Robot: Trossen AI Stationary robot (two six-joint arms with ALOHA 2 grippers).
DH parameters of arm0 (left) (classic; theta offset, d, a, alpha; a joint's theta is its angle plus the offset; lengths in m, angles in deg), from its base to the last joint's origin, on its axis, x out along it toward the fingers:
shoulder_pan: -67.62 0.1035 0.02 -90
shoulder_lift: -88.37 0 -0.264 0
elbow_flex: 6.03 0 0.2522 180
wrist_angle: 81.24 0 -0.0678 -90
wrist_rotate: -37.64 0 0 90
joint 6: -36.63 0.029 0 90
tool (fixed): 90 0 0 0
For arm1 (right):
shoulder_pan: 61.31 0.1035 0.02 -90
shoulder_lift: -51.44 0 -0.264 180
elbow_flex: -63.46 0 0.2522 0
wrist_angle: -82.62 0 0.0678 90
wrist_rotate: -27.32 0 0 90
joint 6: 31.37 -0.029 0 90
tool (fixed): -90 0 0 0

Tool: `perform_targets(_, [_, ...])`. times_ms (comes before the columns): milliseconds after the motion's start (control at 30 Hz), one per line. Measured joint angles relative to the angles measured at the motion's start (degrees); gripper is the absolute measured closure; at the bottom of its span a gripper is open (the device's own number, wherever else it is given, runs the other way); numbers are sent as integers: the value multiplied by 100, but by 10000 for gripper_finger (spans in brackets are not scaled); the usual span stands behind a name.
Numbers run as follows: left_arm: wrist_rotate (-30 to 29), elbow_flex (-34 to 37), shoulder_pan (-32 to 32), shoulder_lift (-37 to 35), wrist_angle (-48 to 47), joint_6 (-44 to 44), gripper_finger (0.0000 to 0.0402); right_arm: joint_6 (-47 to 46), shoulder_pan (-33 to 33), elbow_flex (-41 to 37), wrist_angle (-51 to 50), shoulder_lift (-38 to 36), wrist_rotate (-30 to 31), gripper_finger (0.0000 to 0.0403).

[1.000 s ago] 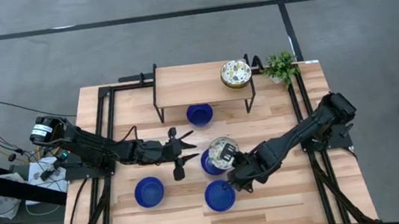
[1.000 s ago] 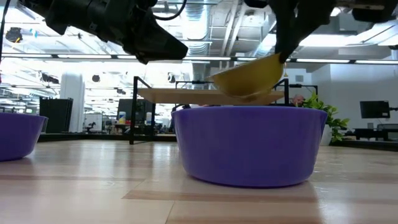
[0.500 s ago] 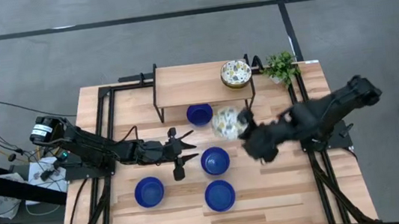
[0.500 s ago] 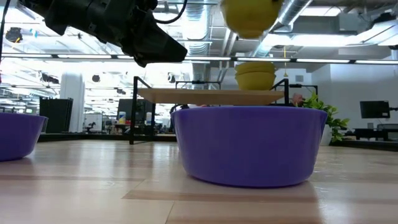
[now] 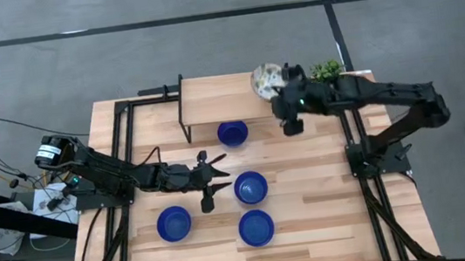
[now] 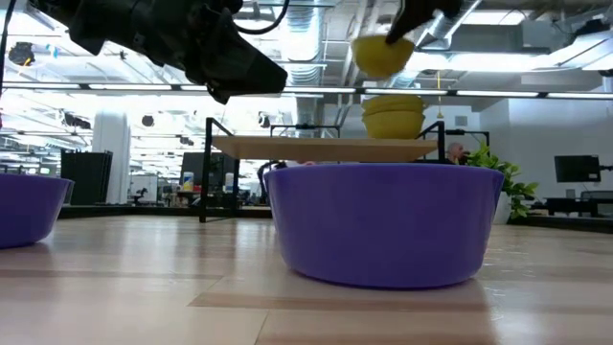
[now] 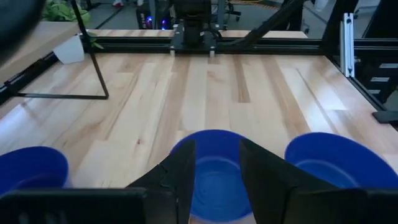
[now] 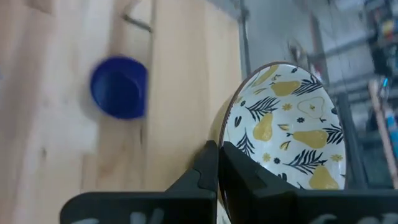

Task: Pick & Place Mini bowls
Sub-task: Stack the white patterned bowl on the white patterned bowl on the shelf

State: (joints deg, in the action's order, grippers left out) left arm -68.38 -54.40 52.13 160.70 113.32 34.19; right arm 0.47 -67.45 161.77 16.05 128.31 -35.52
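From above, we see the right claw (image 5: 276, 90) reaching over the right end of the raised wooden shelf (image 5: 220, 98) at the back of the surface (image 5: 328, 199). It is clamped on the rim of a patterned mini bowl (image 5: 265, 79), held tilted above the shelf. Beside it, at the surface's back right corner, stands a small green plant (image 5: 328, 72). Four blue mini bowls sit on the surface: one (image 5: 233, 133) under the shelf's front edge, one (image 5: 250, 186) near the middle, one (image 5: 174, 223) toward the front left and one (image 5: 256, 227) at the front. The left claw (image 5: 214, 181) hovers just left of the middle blue bowl, its fingers spread apart and holding nothing.

At table height, a blue bowl (image 6: 383, 222) fills the foreground and another (image 6: 31, 209) shows at the left edge. Behind them the shelf (image 6: 326, 146) carries a stack of two yellowish bowls (image 6: 393, 117), and the gripped bowl (image 6: 381, 53) hangs in the air above it, apart from it.

From the left wrist, we see the parted fingers (image 7: 180, 177) framing a blue bowl (image 7: 214, 174), with two more blue bowls (image 7: 339, 158) (image 7: 31, 171) to either side.

From the right wrist, the fingers (image 8: 208, 174) pinch the edge of the cream bowl (image 8: 286, 134), painted with yellow pears and dark leaves. A blue bowl (image 8: 119, 87) lies on the wood below, well apart.
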Motion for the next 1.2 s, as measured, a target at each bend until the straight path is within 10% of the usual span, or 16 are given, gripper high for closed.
perform_targets(1200, [1, 0, 4, 9, 1, 1, 280, -877, -1136, -2, -583, 497, -473, 394])
